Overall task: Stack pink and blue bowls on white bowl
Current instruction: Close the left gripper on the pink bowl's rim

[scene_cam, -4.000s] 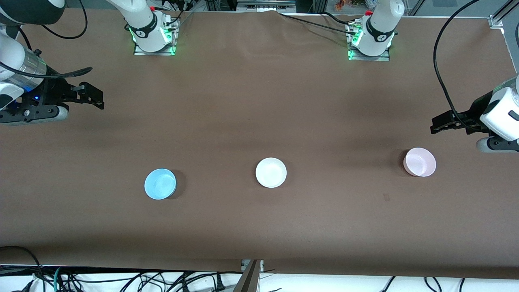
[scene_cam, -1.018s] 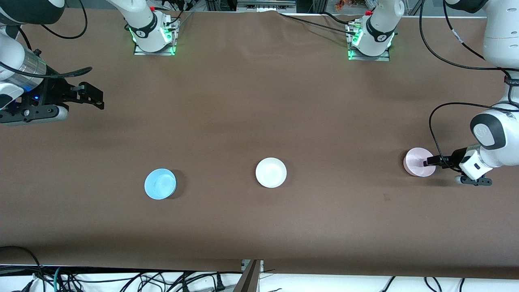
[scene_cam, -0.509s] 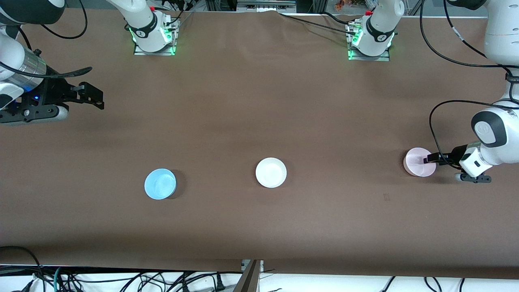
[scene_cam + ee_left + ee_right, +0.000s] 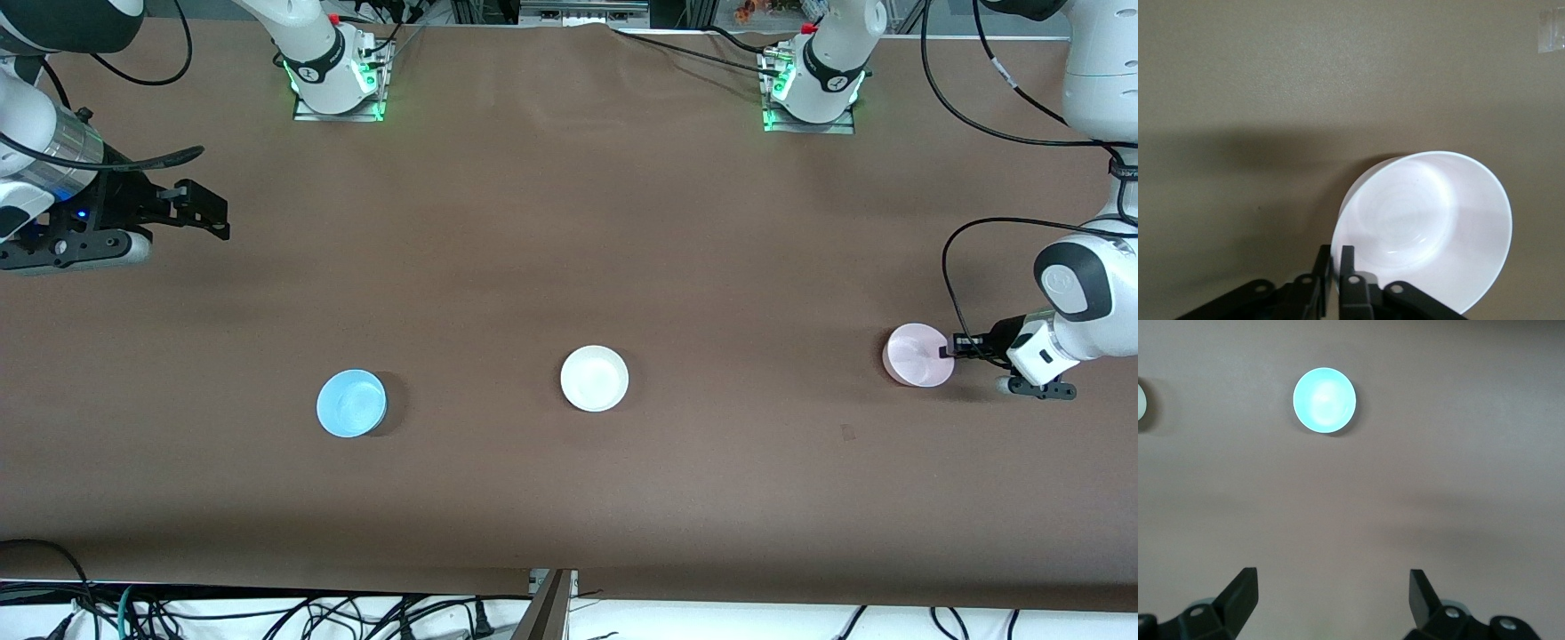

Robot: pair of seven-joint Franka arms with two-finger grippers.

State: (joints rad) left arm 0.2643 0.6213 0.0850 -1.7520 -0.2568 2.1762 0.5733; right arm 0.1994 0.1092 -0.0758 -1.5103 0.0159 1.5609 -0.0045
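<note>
The pale pink bowl (image 4: 914, 354) sits on the brown table at the left arm's end. My left gripper (image 4: 955, 348) is low at its rim, shut on the rim; in the left wrist view the fingers (image 4: 1347, 261) pinch the edge of the pink bowl (image 4: 1425, 223), one inside and one outside. The white bowl (image 4: 594, 378) sits mid-table. The light blue bowl (image 4: 351, 403) sits toward the right arm's end. My right gripper (image 4: 209, 218) waits open and empty, high over the table at the right arm's end; its wrist view (image 4: 1331, 590) shows the blue bowl (image 4: 1325, 399) far below.
The brown table cloth (image 4: 569, 222) covers the table. The two arm bases (image 4: 336, 76) (image 4: 813, 84) stand along the edge farthest from the front camera. Cables (image 4: 267, 613) hang past the edge nearest it. A sliver of the white bowl (image 4: 1141, 401) shows in the right wrist view.
My left arm came down from above to the pink bowl and its fingers closed on the rim; the bowl shifted slightly. The right arm has not moved.
</note>
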